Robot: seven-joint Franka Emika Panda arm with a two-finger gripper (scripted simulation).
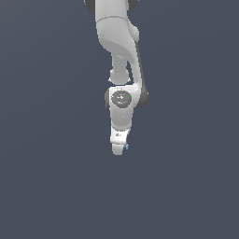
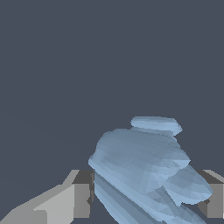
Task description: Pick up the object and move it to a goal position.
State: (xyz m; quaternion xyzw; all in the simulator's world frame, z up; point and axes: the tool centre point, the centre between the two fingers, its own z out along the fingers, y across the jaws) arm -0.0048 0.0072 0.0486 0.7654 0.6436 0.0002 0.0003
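Observation:
The object (image 2: 144, 168) is a light-blue lumpy clump with small knobs. In the wrist view it fills the space between my two grey fingers (image 2: 78, 194), which press on it from both sides. In the exterior view only a tiny blue bit of the object (image 1: 126, 146) shows at the tip of the white gripper (image 1: 119, 148), which points down from the arm. The gripper (image 2: 146, 197) is shut on the object. Whether the object rests on the surface or hangs above it cannot be told.
A plain dark grey-blue surface (image 1: 56, 186) fills both views. The white arm (image 1: 116, 37) comes down from the top of the exterior view.

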